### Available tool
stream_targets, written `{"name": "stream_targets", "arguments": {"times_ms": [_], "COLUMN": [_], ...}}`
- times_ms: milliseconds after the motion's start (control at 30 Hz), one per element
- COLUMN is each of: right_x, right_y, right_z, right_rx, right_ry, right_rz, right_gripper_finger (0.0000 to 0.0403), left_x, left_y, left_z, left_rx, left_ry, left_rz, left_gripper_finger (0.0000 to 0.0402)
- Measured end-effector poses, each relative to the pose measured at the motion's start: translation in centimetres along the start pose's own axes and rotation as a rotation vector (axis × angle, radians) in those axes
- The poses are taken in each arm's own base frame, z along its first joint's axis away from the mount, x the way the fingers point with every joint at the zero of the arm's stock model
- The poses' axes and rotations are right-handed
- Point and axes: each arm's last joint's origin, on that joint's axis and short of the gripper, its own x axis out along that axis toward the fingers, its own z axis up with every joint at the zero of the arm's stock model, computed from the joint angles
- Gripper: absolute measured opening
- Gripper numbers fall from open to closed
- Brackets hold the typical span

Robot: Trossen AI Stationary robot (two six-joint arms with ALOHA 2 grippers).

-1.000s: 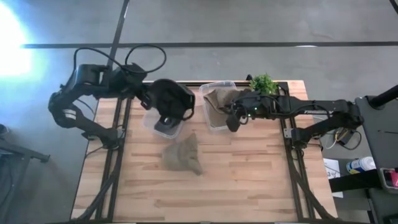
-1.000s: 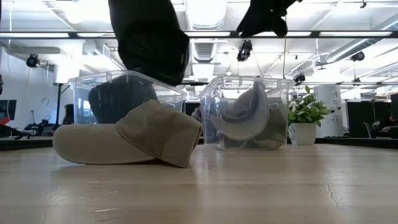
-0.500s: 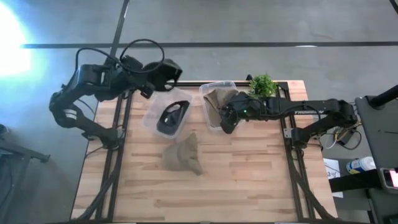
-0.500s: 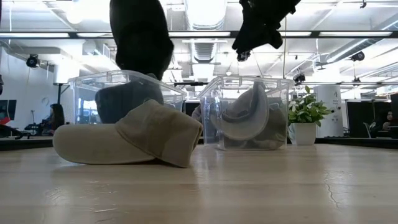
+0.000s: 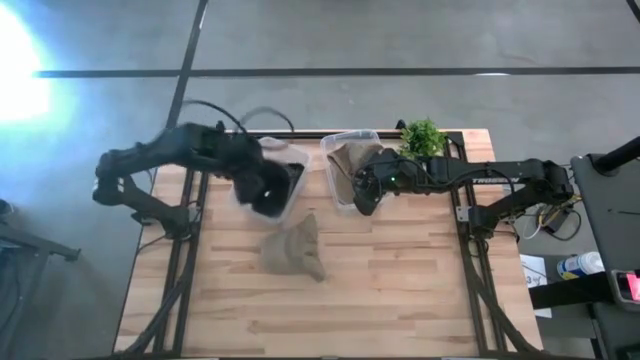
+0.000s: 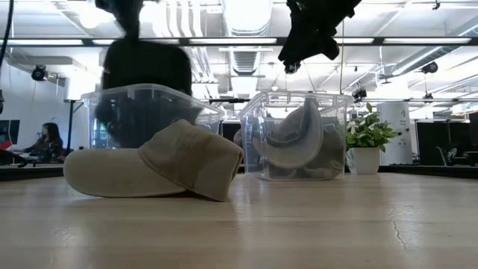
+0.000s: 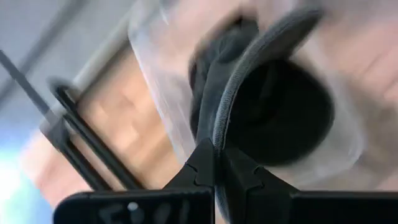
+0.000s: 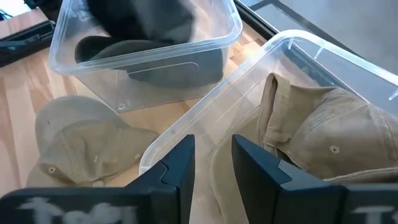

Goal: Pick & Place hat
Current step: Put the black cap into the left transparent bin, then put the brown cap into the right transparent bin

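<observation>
Left gripper (image 5: 268, 190) is down over the clear plastic bin on the left (image 5: 291, 158), its fingers (image 7: 202, 167) pressed tight together, clenched on the edge of a dark grey cap (image 7: 261, 106) that hangs above that bin; the picture blurs here, so how high the cap hangs is hard to judge. At about five o'clock from that bin, a khaki cloth cap (image 5: 294, 248) lies flat on the pale wooden worktop (image 5: 400, 290), clear of both bins and touched by neither arm. Over at three o'clock stands a second clear plastic bin (image 5: 345, 140), loaded with tan caps (image 8: 323, 134). The right gripper (image 5: 364, 195) hovers above that bin's near rim, fingers (image 8: 180, 163) parted and released, holding nothing. A small green potted plant (image 5: 422, 134) stands at the worktop's far edge, just beside the right-hand bin at roughly two o'clock. In the low view, the khaki cap rests in front of the left bin.
</observation>
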Motion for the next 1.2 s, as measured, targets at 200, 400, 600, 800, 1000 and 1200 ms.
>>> {"name": "stream_targets", "arguments": {"times_ms": [200,400,600,800,1000,1200], "right_x": [0.0,0.4,0.9,1.2,1.2,3.0], "right_y": [0.0,0.5,1.6,3.2,4.3,6.0], "right_z": [0.0,-0.3,-1.0,-2.1,-2.8,-4.4], "right_rx": [0.031,0.076,0.109,0.085,0.050,0.055], "right_ry": [0.007,0.092,0.190,0.265,0.302,0.451], "right_rz": [0.015,0.158,0.282,0.370,0.409,0.513], "right_gripper_finger": [0.0102,0.0104,0.0125,0.0156,0.0184,0.0191], "left_x": [6.8,9.9,10.1,7.6,4.1,-0.1], "left_y": [-2.1,-3.7,-3.9,-3.7,-3.3,-6.0], "left_z": [-2.4,-2.4,-2.4,-1.2,0.2,-1.0], "left_rx": [-0.009,-0.072,-0.058,-0.045,-0.010,0.195], "left_ry": [0.191,0.119,0.120,0.014,-0.076,-0.058], "left_rz": [0.059,-0.066,-0.078,-0.104,-0.165,-0.566], "left_gripper_finger": [0.0007,0.0017,0.0033,0.0080,0.0144,0.0168]}}
